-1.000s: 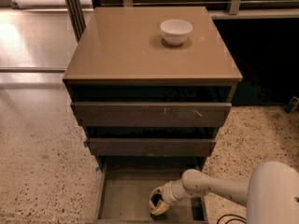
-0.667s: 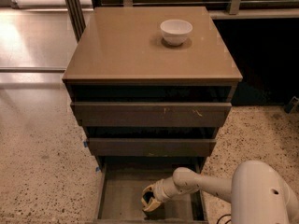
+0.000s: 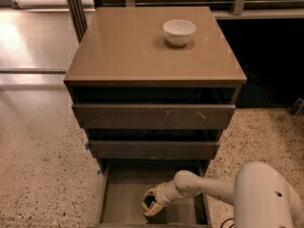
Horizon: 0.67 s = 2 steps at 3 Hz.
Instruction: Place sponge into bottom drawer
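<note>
My gripper (image 3: 150, 204) is low inside the open bottom drawer (image 3: 122, 197), near the middle of its grey floor, reaching in from the right on a white arm (image 3: 204, 188). It is shut on the sponge (image 3: 151, 208), of which only a yellow edge and a dark patch show between the fingers. The sponge sits just above or on the drawer floor; I cannot tell whether it touches.
A white bowl (image 3: 179, 31) stands on the brown cabinet top (image 3: 128, 51) at the back right. Two dark drawer fronts (image 3: 152, 116) (image 3: 152, 149) jut out above the open drawer. Speckled floor (image 3: 42, 175) lies on both sides. A thick part of my white arm (image 3: 266, 198) is at the lower right.
My gripper has moved slightly left in the bottom drawer with the sponge, staying near the middle of the floor.
</note>
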Each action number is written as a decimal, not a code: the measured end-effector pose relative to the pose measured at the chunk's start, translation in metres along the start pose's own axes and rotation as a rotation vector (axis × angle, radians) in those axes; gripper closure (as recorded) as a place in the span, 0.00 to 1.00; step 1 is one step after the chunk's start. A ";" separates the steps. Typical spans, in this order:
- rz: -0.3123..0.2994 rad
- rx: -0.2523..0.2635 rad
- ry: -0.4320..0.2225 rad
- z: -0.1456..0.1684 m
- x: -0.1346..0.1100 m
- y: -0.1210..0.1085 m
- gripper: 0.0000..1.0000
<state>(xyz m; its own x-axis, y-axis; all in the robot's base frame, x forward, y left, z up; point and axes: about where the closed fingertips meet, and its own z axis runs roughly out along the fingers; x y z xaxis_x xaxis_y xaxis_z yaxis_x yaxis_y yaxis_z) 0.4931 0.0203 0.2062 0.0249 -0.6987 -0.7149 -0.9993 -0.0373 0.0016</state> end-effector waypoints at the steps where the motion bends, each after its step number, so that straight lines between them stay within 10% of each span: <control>1: -0.001 -0.012 0.087 0.026 0.014 0.009 1.00; 2: 0.010 0.052 0.104 0.035 0.014 -0.009 1.00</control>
<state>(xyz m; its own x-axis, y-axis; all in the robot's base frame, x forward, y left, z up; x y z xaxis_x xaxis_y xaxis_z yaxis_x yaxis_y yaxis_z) 0.5013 0.0357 0.1718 0.0155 -0.7691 -0.6390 -0.9995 0.0049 -0.0301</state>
